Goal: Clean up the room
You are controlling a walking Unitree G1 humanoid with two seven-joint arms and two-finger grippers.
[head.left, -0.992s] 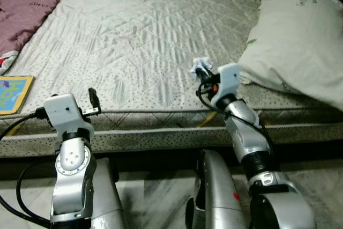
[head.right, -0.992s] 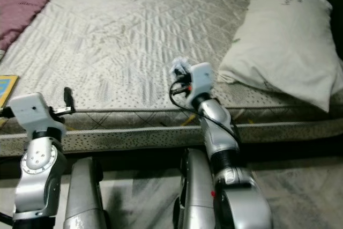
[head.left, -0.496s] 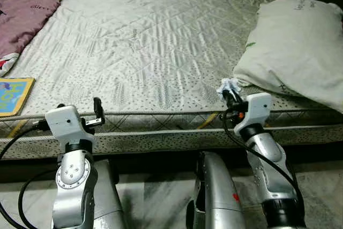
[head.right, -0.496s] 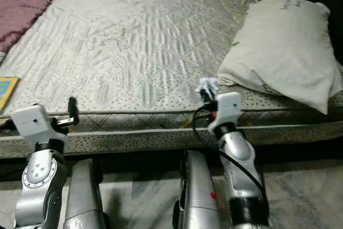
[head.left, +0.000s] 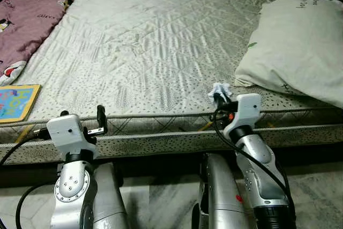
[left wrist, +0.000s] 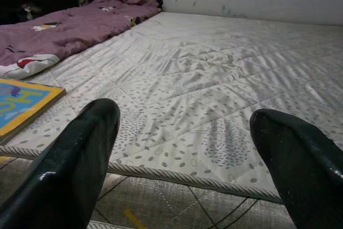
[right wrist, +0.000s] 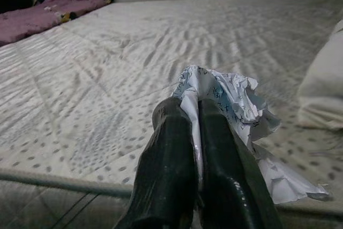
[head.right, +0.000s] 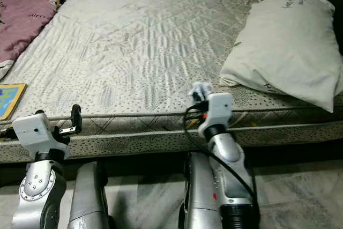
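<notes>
A bare quilted mattress (head.left: 155, 41) fills the room ahead, with a white pillow (head.left: 300, 46) at its right, a purple blanket (head.left: 29, 17) at its left and a bright book (head.left: 16, 102) near the front-left edge. The right tool (right wrist: 195, 112) pinches crumpled paper (right wrist: 230, 100) above the mattress's front edge. The left tool (left wrist: 187, 154) is open, holding nothing, at the edge.

Ahead of both hands the mattress (head.left: 155, 41) lies bare and wide, with free passage straight forward from the left hand (head.left: 99, 120) and the right hand (head.left: 219, 98). A pillow (head.left: 300, 46) blocks the way just right of and beyond the right hand. Left of the left hand a book (head.left: 16, 102) lies on the bed edge, and farther ahead on that side a purple blanket (head.left: 29, 17).
</notes>
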